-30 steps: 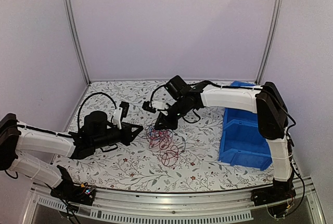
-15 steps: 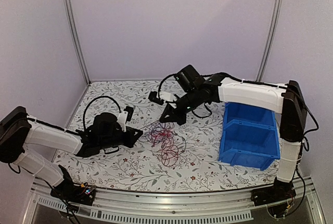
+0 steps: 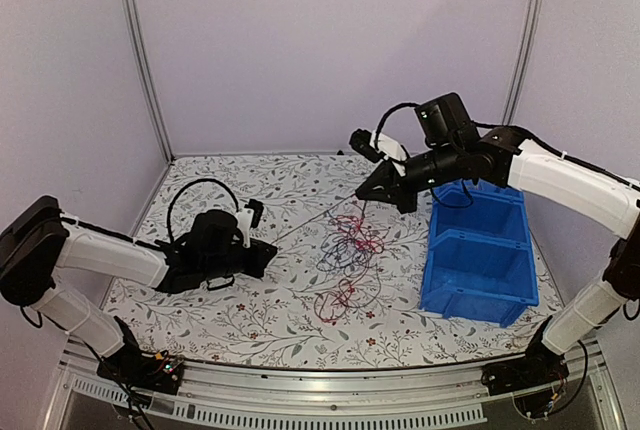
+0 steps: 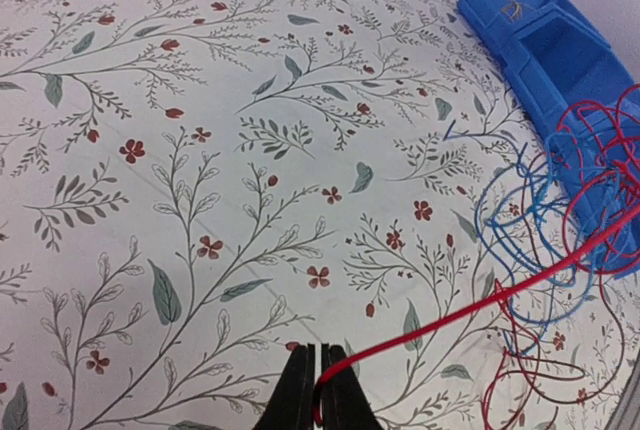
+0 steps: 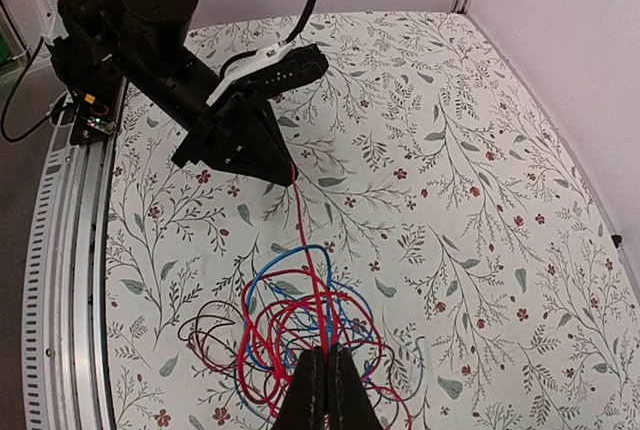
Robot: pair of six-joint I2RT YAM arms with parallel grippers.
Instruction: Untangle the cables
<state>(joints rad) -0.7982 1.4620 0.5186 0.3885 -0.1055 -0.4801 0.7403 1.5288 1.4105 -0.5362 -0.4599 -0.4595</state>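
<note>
The cables point(image 3: 350, 242) are a loose clump of thin red, blue and dark wires, partly lifted off the table. My right gripper point(image 3: 364, 193) is raised above them and shut on the top of the clump point(image 5: 300, 315). My left gripper point(image 3: 268, 255) is low over the table at the left, shut on one red wire point(image 4: 450, 320). That wire runs taut from the left gripper point(image 4: 320, 390) to the clump point(image 4: 560, 210). The right wrist view shows my right gripper point(image 5: 325, 360) and the left gripper point(image 5: 250, 145) with the red wire between them. A lower loop of wire point(image 3: 335, 300) lies on the table.
A blue two-compartment bin point(image 3: 478, 255) stands at the right of the floral table; it also shows in the left wrist view point(image 4: 560, 45). Metal frame posts point(image 3: 140, 55) stand at the back corners. A rail point(image 5: 70, 250) runs along the table's near edge.
My right gripper has risen and moved right and back, pulling the clump up and stretching it out. My left gripper has stayed low, holding its red wire, which is now taut.
</note>
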